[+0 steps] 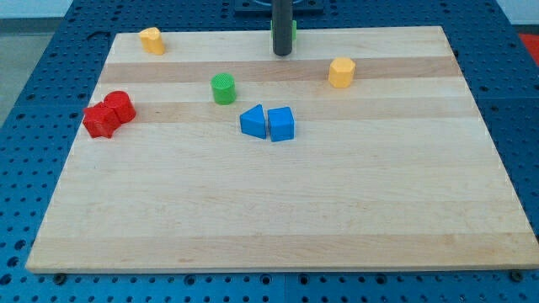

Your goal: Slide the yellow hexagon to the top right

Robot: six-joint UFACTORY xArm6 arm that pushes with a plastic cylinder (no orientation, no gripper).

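Observation:
The yellow hexagon [341, 72] stands on the wooden board [278, 210] right of centre, near the view's top. My tip [282, 53] is at the board's top edge, to the left of the hexagon and a little above it, with a clear gap between them. A second yellow block [152, 39] sits at the top left corner. A green block [292, 30] is mostly hidden behind the rod.
A green cylinder [223, 88] stands left of centre. Two blue blocks [252, 122] [281, 124] touch each other near the middle. Two red blocks [120, 106] [100, 121] touch each other at the left edge.

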